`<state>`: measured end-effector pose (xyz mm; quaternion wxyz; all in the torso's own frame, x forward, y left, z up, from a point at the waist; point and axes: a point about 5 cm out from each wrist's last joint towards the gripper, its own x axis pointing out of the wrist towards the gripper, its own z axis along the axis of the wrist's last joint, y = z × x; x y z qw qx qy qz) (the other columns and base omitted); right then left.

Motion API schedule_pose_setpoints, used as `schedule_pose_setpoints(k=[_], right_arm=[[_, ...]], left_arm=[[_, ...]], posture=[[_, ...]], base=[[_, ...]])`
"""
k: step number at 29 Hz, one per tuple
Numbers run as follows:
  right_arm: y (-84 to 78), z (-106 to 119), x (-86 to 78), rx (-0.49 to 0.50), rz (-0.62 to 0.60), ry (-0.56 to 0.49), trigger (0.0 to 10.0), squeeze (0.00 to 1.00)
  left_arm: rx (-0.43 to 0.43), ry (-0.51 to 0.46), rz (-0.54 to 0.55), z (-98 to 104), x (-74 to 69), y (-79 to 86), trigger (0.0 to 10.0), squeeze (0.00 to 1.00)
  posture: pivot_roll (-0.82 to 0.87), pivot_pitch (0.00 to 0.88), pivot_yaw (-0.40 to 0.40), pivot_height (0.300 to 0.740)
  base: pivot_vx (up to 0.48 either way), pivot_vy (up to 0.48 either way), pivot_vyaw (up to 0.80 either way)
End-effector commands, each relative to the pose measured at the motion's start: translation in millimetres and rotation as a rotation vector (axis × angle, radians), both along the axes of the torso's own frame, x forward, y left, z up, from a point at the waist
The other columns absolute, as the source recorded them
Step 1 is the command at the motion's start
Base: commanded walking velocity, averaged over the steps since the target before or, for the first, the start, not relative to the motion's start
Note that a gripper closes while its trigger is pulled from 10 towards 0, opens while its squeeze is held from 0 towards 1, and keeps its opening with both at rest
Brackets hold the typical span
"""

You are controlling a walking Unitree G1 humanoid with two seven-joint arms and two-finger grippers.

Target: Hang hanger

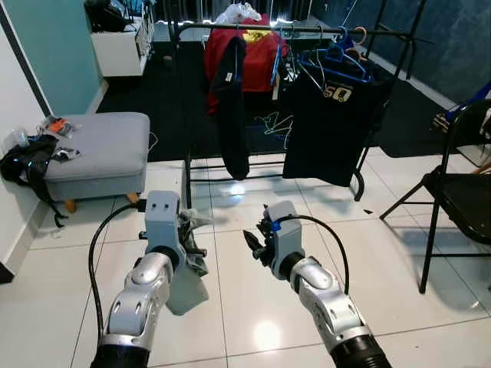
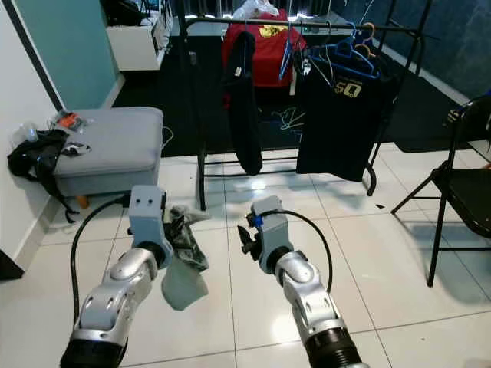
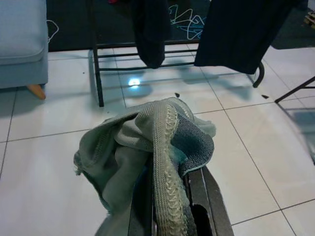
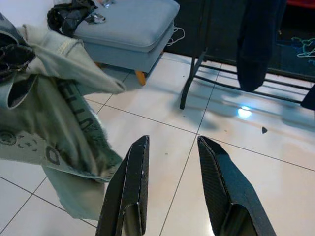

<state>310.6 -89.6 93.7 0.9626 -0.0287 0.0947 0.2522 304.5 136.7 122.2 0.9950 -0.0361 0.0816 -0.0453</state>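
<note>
We hold a pale green garment (image 1: 186, 270) in our left gripper (image 1: 193, 239), fingers clenched on the bunched knit cloth, which droops from the fingers over the white tiled floor (image 1: 253, 307). Through the left wrist camera the fabric (image 3: 147, 147) wraps over the black fingers (image 3: 204, 206) and hides their tips. Our right gripper (image 1: 251, 239) hovers just beside it, apart from the cloth, its two fingers (image 4: 130, 182) spread with nothing between them.

Ahead of us stands the black clothes rack (image 1: 188, 180), its top rail running across the far edge of the tiles where a dark carpet begins. On the rail hang a dark narrow garment (image 1: 230, 107), a red garment (image 1: 257, 54), a black shirt (image 1: 330, 123) and a cluster of blue hangers (image 1: 337, 61). A few light wire hangers (image 1: 276, 123) lie on the carpet behind the rack.

Open tile lies between our grippers and the rack's feet. To our left a grey ottoman (image 1: 103, 149) sits near the wall with a black bag (image 1: 27, 165) against its end; to our right a black folding chair (image 1: 453, 192) borders the free floor.
</note>
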Motion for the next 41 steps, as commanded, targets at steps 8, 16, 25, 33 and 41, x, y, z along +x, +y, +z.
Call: schedule_pose_setpoints(k=[8,16,25,33,41], right_arm=[[2.3,0.9,0.0,-0.006,0.006,0.002,10.0,0.0],[2.8,0.3,-0.4,-0.01,0.006,0.001,10.0,0.0],[2.3,0.7,0.1,-0.013,0.004,-0.002,10.0,0.0],[3.8,0.1,-0.7,-0.015,0.014,-0.001,10.0,0.0],[6.7,1.2,0.3,-0.026,0.034,-0.012,10.0,0.0]], left_arm=[[-0.007,0.013,0.004,-2.8,-1.5,1.7,10.0,0.0],[-0.008,0.015,0.003,-3.5,-0.9,2.5,10.0,0.0],[-0.01,0.014,0.005,-3.5,-0.4,2.5,10.0,0.0],[-0.004,0.015,0.049,-5.1,-1.6,7.1,10.0,0.0],[0.012,0.012,0.056,-6.3,-0.3,9.6,10.0,0.0]], posture=[[0.03,0.011,-0.025,0.74],[0.03,0.01,-0.024,0.74],[0.03,0.007,-0.027,0.74],[0.04,0.0,-0.029,0.74],[0.04,0.0,-0.026,0.74]], base=[[0.292,0.0,0.0],[0.296,0.0,0.0],[0.29,0.0,0.0],[0.033,0.0,0.0],[0.0,0.0,0.0]])
